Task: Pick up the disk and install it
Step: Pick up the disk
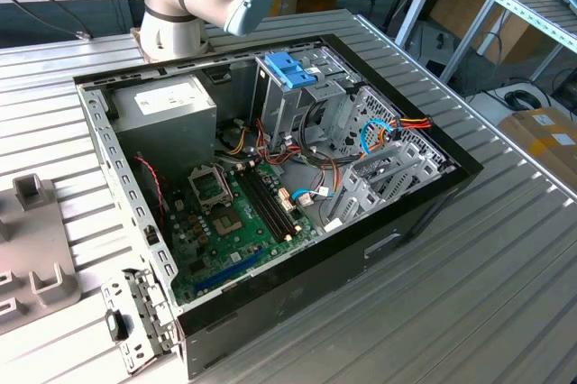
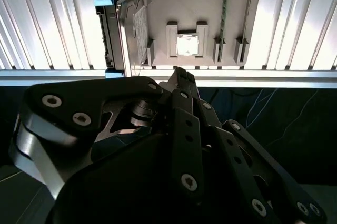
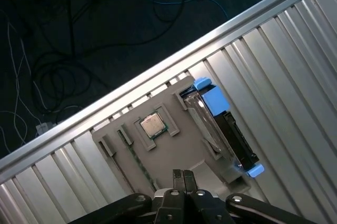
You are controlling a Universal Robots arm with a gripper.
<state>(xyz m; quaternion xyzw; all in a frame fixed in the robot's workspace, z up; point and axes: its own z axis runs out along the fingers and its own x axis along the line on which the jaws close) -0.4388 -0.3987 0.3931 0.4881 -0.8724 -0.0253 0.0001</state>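
Ribbed metal table (image 3: 284,50) | pincer (image 3: 182,174) closed, empty, pointing down over grey fixture (image 3: 179,150) | disk (image 3: 218,124) on edge alongside

The disk (image 3: 234,134) is grey and black, edged in bright blue. The holder (image 3: 174,153) is matte grey and its chip (image 3: 152,125) silver. The table (image 3: 295,77) is silver with ribbed stripes. The gripper (image 3: 182,174) is black. The case (image 1: 361,253) is black and its board (image 1: 212,240) green.
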